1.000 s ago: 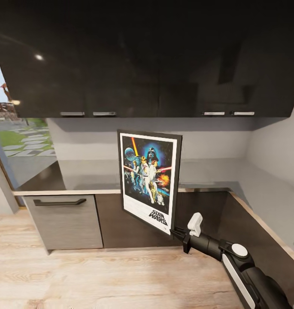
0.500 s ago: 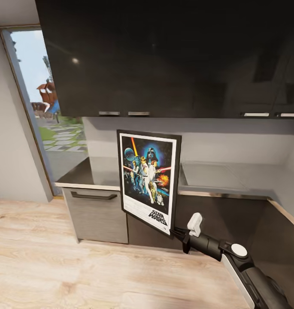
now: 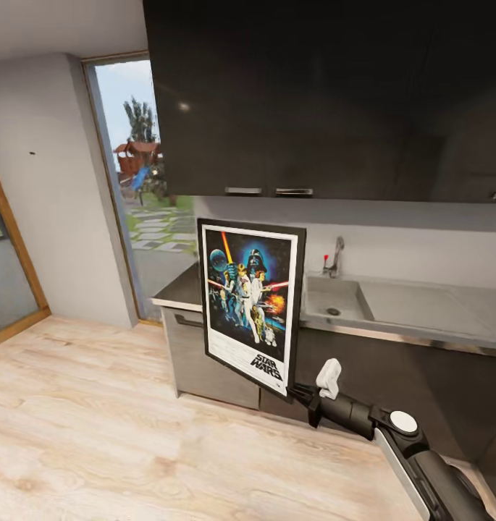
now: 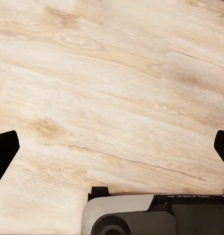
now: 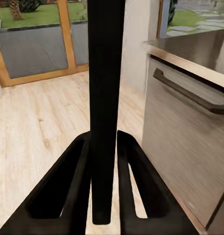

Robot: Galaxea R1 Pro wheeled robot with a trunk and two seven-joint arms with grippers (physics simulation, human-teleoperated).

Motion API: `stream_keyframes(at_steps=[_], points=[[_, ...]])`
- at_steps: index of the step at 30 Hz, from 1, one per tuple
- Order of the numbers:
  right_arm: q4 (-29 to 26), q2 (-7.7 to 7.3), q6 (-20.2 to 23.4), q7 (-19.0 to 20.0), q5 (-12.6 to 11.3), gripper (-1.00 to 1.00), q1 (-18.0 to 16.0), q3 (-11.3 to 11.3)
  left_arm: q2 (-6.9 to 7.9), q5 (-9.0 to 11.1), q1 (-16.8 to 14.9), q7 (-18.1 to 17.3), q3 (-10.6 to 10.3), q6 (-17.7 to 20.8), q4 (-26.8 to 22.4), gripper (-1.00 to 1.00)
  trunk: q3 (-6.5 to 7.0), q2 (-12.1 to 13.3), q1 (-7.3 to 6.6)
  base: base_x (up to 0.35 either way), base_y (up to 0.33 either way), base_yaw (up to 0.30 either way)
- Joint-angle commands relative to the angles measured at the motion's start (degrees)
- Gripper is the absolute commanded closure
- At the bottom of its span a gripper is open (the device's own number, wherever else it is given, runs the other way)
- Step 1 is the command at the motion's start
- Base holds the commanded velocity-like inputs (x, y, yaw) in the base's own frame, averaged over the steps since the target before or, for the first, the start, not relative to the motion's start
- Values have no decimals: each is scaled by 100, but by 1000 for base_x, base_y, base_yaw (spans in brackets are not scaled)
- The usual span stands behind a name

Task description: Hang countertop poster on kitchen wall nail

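The Star Wars poster (image 3: pixel 251 304) is held upright in front of me, its artwork facing the head camera. My right gripper (image 3: pixel 297 394) is shut on its lower right corner. In the right wrist view the poster (image 5: pixel 106 98) shows edge-on as a black bar clamped between the fingers (image 5: pixel 75 186). A tiny dark wall nail (image 3: pixel 32 153) sits on the pale grey wall at the far left. The kitchen countertop (image 3: pixel 429 310) with its steel sink (image 3: pixel 333 300) and tap (image 3: pixel 337 255) lies behind and right of the poster. My left gripper (image 4: pixel 112 147) hangs open over the wood floor.
Dark wall cabinets (image 3: pixel 313 94) hang above the counter. A grey drawer front with a dark handle (image 5: pixel 190 93) stands close to the poster's left. A tall window (image 3: pixel 143 195) separates the counter from the nail wall. Wood floor (image 3: pixel 95 420) stretches to the left.
The whole head view has swung left: the sink, tap, window and left wall with the nail have come into view. The poster stays gripped in the same place relative to me.
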Motion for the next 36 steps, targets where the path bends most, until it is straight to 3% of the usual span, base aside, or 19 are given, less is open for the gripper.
stream_keyframes(at_steps=[1,18,36], points=[[-1,-6,65,13,-73,100,-3,7,-1,39,3,-35,12,2,0,-100,-1,-4,2,0,296,187],[-1,-8,57,12,-80,100,-3,9,-1,39,3,-35,12,3,0,-100,-1,-4,2,0,296,37],[-1,1,50,-3,-69,100,-3,14,-1,39,3,-35,12,2,0,-100,-1,-4,2,38,296,263]])
